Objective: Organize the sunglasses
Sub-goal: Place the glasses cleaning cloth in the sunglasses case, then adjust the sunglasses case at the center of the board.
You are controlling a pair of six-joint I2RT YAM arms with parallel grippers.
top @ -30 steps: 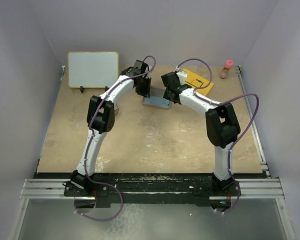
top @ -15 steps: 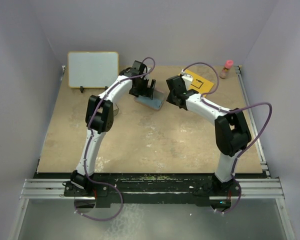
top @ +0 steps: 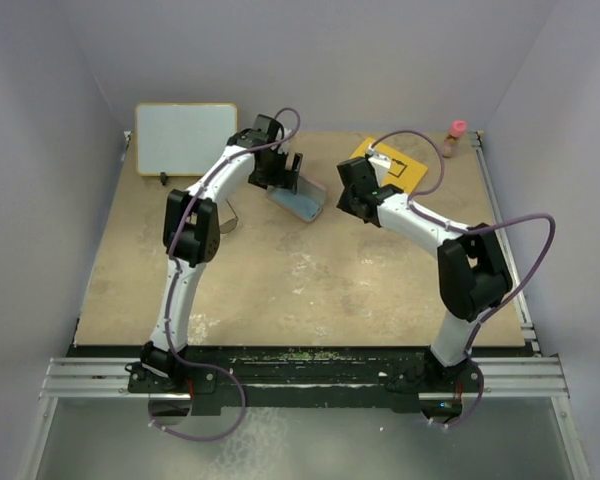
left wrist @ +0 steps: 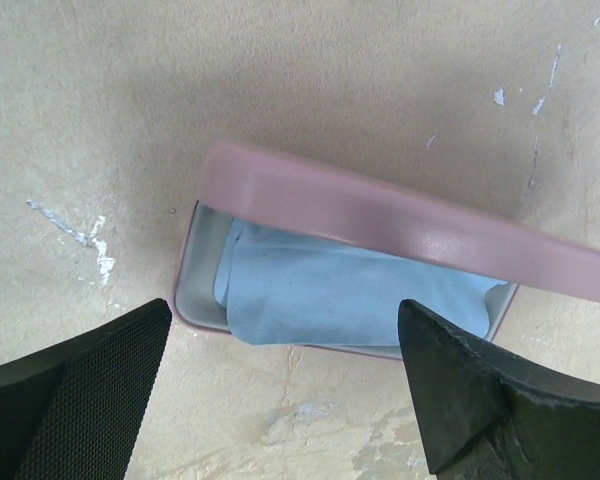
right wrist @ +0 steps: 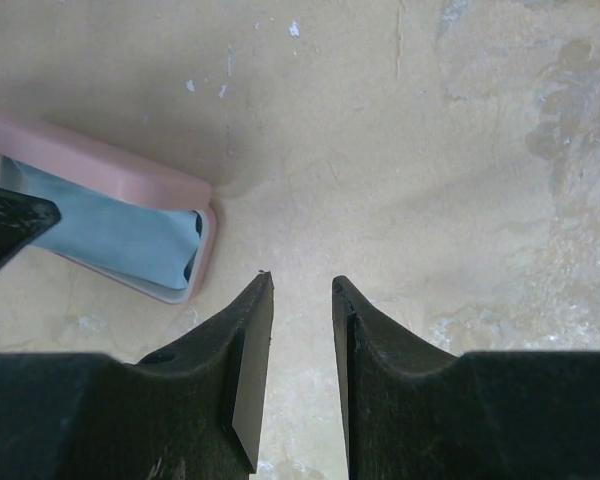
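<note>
Pink case ajar on the tabletop, blue cloth inside.
Left tool spread wide over the case, empty; right tool narrowly parted, empty, just right of it.

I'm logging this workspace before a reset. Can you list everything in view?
sunglasses: 1, black wire, left of the case
case: 1, pink, lid ajar, far centre
cloth: 1, light blue, inside the case
whiteboard: 1, white, far left
sheet: 1, yellow, far right of centre
bottle: 1, pink cap, far right corner
table: 1, tan, underneath
left arm: 1, white-black, jaws wide open above case
right arm: 1, white-black, jaws apart, empty, right of case
</note>
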